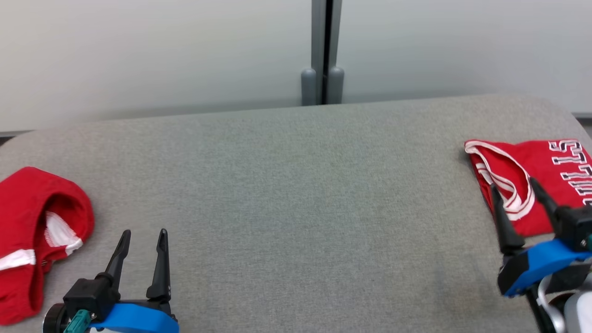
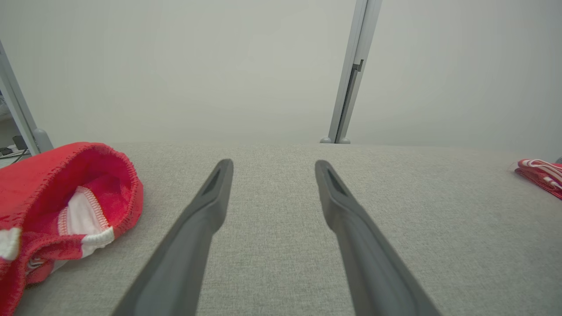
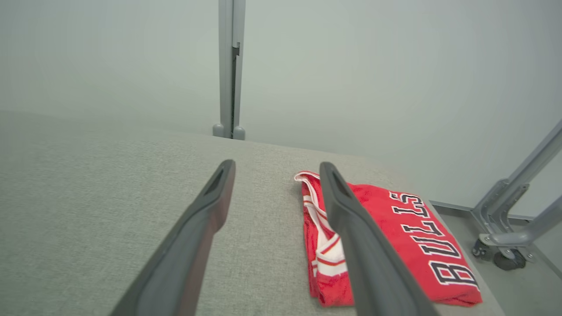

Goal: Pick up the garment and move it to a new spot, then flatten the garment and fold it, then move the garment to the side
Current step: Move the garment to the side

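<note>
A folded red garment [image 1: 550, 171] with white trim and black-and-white lettering lies flat at the right end of the grey fabric table [image 1: 296, 185]. My right gripper [image 1: 512, 184] hovers open over its near left edge with nothing between the fingers. In the right wrist view, the right gripper [image 3: 277, 163] stands wide and the folded garment [image 3: 395, 219] lies under and beside its right finger. A second, crumpled red garment [image 1: 32, 212] lies at the table's left end. My left gripper [image 1: 144, 232] is open and empty to the right of it, apart from it. The left wrist view has the left gripper [image 2: 273, 163], the crumpled garment [image 2: 52, 175] and, far right, the folded garment [image 2: 542, 173].
A pale partition wall with a grey upright post [image 1: 322, 51] runs behind the table. Off the table's right end stands a grey metal frame leg on a caster [image 3: 505, 245]. The table's right end is rounded, close to the folded garment.
</note>
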Motion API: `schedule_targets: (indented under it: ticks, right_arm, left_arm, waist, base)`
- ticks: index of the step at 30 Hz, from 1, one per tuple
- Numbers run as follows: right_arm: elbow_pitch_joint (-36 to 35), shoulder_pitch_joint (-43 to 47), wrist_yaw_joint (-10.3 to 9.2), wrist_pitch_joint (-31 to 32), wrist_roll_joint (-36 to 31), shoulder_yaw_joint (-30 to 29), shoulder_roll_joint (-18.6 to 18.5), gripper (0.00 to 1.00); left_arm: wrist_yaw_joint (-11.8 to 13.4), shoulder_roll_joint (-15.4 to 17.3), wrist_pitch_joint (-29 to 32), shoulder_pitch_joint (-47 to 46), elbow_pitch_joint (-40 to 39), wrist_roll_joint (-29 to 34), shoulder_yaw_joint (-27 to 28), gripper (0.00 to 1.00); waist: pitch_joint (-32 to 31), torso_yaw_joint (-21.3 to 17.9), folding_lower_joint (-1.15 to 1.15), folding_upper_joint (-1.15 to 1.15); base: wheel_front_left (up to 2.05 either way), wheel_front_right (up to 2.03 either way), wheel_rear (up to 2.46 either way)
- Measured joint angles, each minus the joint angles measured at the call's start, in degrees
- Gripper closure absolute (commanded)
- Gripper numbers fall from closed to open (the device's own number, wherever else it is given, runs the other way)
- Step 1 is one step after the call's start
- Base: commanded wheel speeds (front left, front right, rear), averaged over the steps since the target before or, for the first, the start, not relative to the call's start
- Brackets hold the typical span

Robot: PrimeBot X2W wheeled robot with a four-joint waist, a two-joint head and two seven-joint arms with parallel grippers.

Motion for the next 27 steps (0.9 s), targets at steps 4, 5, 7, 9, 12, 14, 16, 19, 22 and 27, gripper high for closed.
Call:
schedule_targets:
  ticks: [4,5,7,9,12,14,16,19,22,27]
  right_arm:
    - [-3.6,4.0,0.00,-0.5,1.5,0.5,3.8,0.00]
    - [-4.0,4.9,0.00,-0.5,1.5,0.6,4.6,0.00]
    - [-4.4,6.3,0.00,-0.6,1.5,0.5,5.4,0.00]
    - [-4.6,7.2,0.00,-1.1,1.8,0.2,6.1,0.00]
    - [-4.5,8.6,0.00,-2.1,1.9,-0.3,7.2,0.00]
    - [-4.3,9.3,0.00,-2.7,1.9,-0.4,7.6,0.00]
    - [-4.0,10.1,0.00,-3.2,1.9,-0.4,8.1,0.00]
    - [-3.3,10.6,0.00,-3.5,1.9,-0.4,8.4,0.00]
    - [-2.5,10.6,0.00,-4.0,1.9,-0.2,8.6,0.00]
    - [-1.4,10.6,0.00,-4.5,2.0,0.3,8.7,0.00]
  left_arm:
    - [-0.1,-0.4,-0.1,1.0,0.4,0.1,1.0,0.00]
    - [-0.2,-0.6,-0.1,1.2,0.5,0.3,1.1,0.00]
    - [-0.6,-0.9,-0.1,1.7,0.7,0.5,1.3,0.00]
    - [-0.8,-1.2,-0.1,1.9,0.9,0.9,1.4,0.00]
    - [-1.2,-1.6,-0.1,2.1,1.0,1.3,1.9,0.00]
    - [-1.2,-1.9,-0.1,2.2,1.0,1.5,2.2,0.00]
    - [-1.3,-2.1,-0.1,2.4,1.1,1.7,2.4,0.00]
    - [-1.6,-2.4,-0.1,2.7,1.3,2.0,2.9,0.00]
    - [-1.8,-2.6,-0.1,3.0,1.3,2.2,3.2,0.00]
    - [-2.3,-3.0,-0.1,3.0,1.4,2.7,3.7,0.00]
  waist:
    - [-1.9,1.1,0.00,0.00]
    - [-2.2,1.3,0.00,0.00]
    - [-2.8,1.7,0.00,0.00]
    - [-3.2,2.2,0.00,0.00]
    - [-3.7,2.8,0.01,0.00]
    - [-3.9,3.0,0.01,0.00]
    - [-4.1,3.0,0.01,0.00]
    - [-4.3,2.8,0.01,0.00]
    - [-4.5,2.5,0.01,0.00]
    - [-4.4,2.2,0.01,0.00]
  base:
    - [0.00,0.00,0.00]
    - [0.00,0.00,0.00]
    - [0.00,0.00,0.00]
    - [0.00,0.00,0.00]
    - [0.00,0.00,0.00]
    - [0.00,0.00,0.00]
    - [0.00,0.00,0.00]
    - [0.00,0.00,0.00]
    - [0.00,0.00,0.00]
    - [0.00,0.00,0.00]
